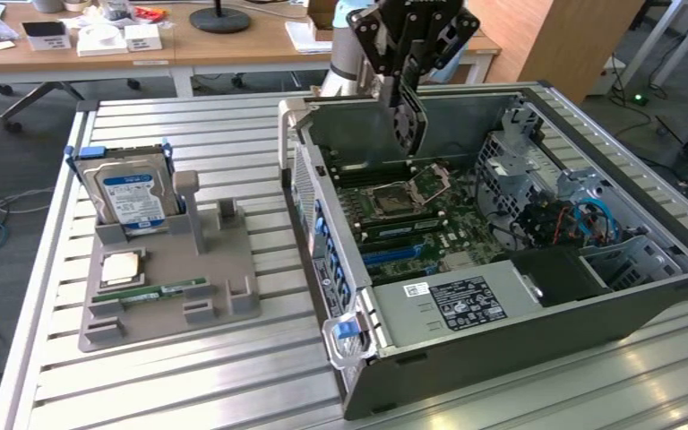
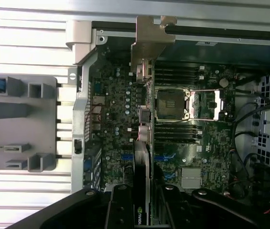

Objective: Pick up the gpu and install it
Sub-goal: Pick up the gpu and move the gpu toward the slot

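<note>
My gripper (image 1: 401, 79) hangs over the back part of the open computer case (image 1: 523, 345) and is shut on the gpu (image 1: 407, 116). The gpu is a thin dark card seen edge-on, hanging upright below the fingers, above the motherboard (image 1: 407, 215) and clear of it. In the wrist view the gpu (image 2: 143, 133) runs as a narrow strip from my gripper (image 2: 144, 206) out to its pale metal bracket (image 2: 149, 38) near the case's rear wall. A black finger (image 2: 120, 210) presses on each side of it. The blue expansion slots (image 1: 394, 257) lie below, nearer the power supply.
On the exterior view's left stands a grey holder tray (image 1: 219, 260) carrying a silver hard drive with a blue label (image 1: 129, 199), a processor (image 1: 123, 267) and a green RAM stick (image 1: 162, 291). The power supply (image 1: 454, 302) and drive cage (image 1: 607, 224) fill the case's near and right parts. Everything rests on a slatted metal table (image 1: 176, 385).
</note>
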